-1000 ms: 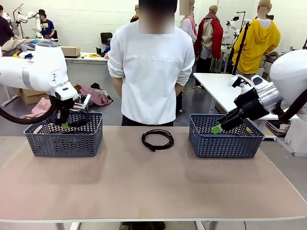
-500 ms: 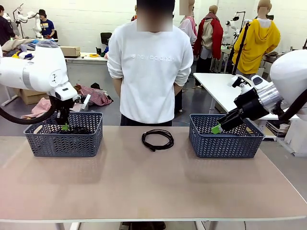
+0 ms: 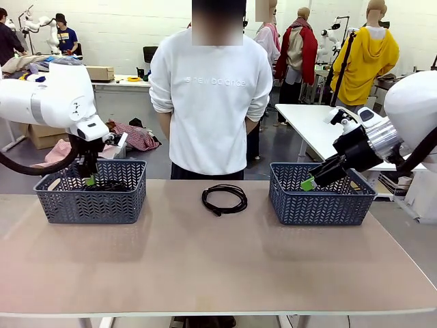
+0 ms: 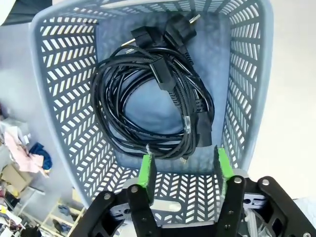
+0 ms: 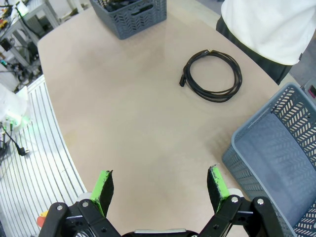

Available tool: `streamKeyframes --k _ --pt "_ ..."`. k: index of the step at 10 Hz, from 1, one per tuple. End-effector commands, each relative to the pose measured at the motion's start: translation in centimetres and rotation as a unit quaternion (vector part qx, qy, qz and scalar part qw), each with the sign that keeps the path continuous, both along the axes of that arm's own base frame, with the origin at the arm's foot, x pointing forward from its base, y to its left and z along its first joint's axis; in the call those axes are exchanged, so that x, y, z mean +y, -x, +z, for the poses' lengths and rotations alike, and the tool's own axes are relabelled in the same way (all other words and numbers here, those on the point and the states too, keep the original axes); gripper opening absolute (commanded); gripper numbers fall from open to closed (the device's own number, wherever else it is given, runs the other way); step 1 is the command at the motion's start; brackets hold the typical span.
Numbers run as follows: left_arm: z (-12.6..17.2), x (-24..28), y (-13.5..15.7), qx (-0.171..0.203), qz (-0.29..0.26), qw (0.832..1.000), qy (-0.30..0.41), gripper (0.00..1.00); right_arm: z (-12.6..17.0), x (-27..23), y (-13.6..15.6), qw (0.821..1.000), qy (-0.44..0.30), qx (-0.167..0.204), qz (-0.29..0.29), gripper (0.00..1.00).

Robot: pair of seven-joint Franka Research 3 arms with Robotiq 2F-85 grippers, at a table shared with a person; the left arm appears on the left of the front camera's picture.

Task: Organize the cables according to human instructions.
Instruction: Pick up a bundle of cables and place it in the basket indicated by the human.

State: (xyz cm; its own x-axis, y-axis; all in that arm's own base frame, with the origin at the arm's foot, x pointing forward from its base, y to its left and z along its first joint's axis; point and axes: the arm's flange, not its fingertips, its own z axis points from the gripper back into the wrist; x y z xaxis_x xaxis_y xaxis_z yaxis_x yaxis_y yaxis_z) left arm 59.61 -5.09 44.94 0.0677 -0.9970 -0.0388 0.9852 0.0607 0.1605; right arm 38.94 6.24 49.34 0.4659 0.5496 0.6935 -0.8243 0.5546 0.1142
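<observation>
A pile of coiled black cables [image 4: 153,98] with plug ends lies on the floor of the left grey basket [image 4: 64,98]. My left gripper [image 4: 183,168] hangs open just above them, holding nothing. From the front, that gripper [image 3: 89,179] sits over the left basket [image 3: 90,201], where the coils [image 3: 108,185] show dark inside. One more coiled cable [image 3: 224,199] lies on the table in front of the person; it is also in the right wrist view [image 5: 212,75]. My right gripper [image 3: 311,183] is open and empty near the right basket [image 3: 321,205].
The person [image 3: 212,102] stands at the far edge between the baskets, hands behind the back. The right basket's floor [image 5: 276,148] has nothing on it. Bare tabletop [image 3: 218,260] spreads across the near half. The left basket [image 5: 131,17] shows far off in the right wrist view.
My left gripper has opened and let its cable coil drop into the left basket, then lifted slightly. The right arm has not moved.
</observation>
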Motion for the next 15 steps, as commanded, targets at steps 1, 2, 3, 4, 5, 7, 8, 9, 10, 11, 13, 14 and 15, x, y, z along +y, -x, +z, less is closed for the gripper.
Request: streamKeyframes --k 1,2,3,4,5,7,8,9,10,11,13,14,15 --pt "0.8 0.4 0.1 0.011 0.003 1.0 0.003 1.0 -0.1 0.0 -0.4 1.0 -0.012 -0.01 0.01 1.0" --pt "0.8 0.4 0.2 0.012 0.003 1.0 0.005 0.96 -0.1 0.0 -0.4 1.0 -0.012 -0.01 0.01 1.0" --pt "0.9 0.4 0.3 0.012 0.004 1.0 0.007 1.0 -0.1 0.0 -0.4 1.0 -0.012 -0.01 0.01 1.0" --pt "0.9 0.4 0.4 0.013 0.004 1.0 0.009 1.0 -0.1 0.0 -0.4 1.0 -0.012 -0.01 0.01 1.0" --pt "1.2 0.4 0.5 0.011 0.005 1.0 0.011 1.0 -0.1 0.0 -0.4 1.0 -0.012 -0.01 0.01 1.0" --pt "1.6 0.6 0.7 0.007 0.008 1.0 0.018 1.0 -0.1 0.0 -0.4 1.0 -0.012 -0.01 0.01 1.0" --pt "1.7 0.6 0.7 0.002 0.024 0.999 0.027 1.0 -0.1 0.0 -0.4 1.0 -0.012 -0.01 0.01 1.0" --pt "1.1 0.1 0.3 0.005 0.005 1.0 0.006 1.0 -0.1 0.0 -0.4 1.0 -0.012 -0.01 0.01 1.0" --pt "1.1 0.1 0.3 0.005 0.005 1.0 0.006 1.0 -0.1 0.0 -0.4 1.0 -0.012 -0.01 0.01 1.0" --pt "1.1 0.1 0.3 0.005 0.005 1.0 0.006 1.0 -0.1 0.0 -0.4 1.0 -0.012 -0.01 0.01 1.0" --pt "1.1 -0.1 0.3 0.005 0.006 1.0 0.01 1.0 -0.1 0.0 -0.4 1.0 -0.012 -0.01 0.01 1.0" --pt "2.0 -1.0 1.0 -0.01 0.029 0.999 0.036 1.0 -0.1 0.0 -0.4 1.0 -0.012 -0.01 0.01 1.0" --pt "2.5 -2.1 2.2 -0.018 0.042 0.997 0.069 1.0 -0.1 0.0 -0.4 1.0 -0.012 -0.01 0.01 1.0"
